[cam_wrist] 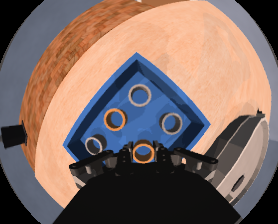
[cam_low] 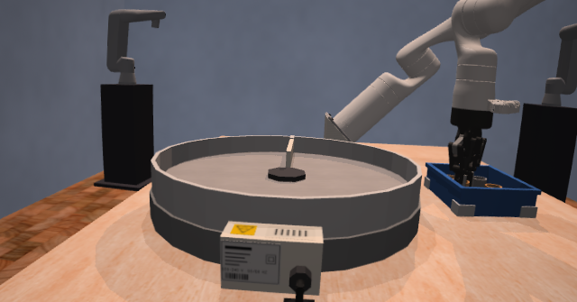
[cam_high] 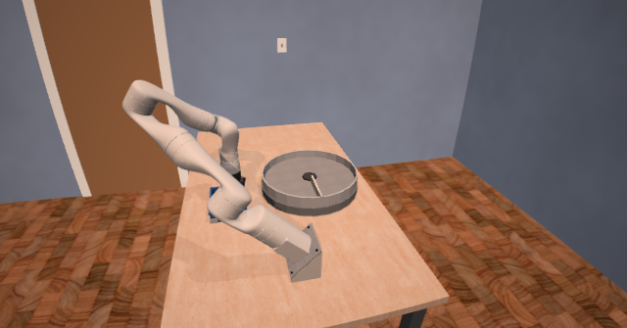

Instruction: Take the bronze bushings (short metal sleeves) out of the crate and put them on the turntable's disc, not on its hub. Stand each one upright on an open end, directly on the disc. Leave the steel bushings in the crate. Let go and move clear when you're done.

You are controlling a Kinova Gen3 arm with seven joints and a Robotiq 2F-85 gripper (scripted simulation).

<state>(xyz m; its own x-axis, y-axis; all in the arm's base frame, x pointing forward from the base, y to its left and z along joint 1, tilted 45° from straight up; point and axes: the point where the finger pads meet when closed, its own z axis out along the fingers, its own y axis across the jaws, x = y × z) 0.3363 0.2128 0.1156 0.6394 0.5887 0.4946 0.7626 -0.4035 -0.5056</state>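
From the top, the arm [cam_high: 183, 149] reaches over the bench [cam_high: 343, 289] [cam_low: 518, 257] [cam_wrist: 230, 55] beside the turntable [cam_high: 310, 205] [cam_low: 288, 212] [cam_wrist: 255, 165]; its body hides most of the blue crate [cam_high: 211, 216] [cam_low: 500, 201] [cam_wrist: 136, 61].

In the exterior view, the fingers [cam_low: 464, 178] point down into the crate, and the turntable's disc [cam_low: 234, 182] carries no bushings.

The wrist view shows the fingers pinching one bronze bushing [cam_wrist: 143, 161]; another bronze bushing [cam_wrist: 107, 120] and three steel bushings stand apart in the crate.
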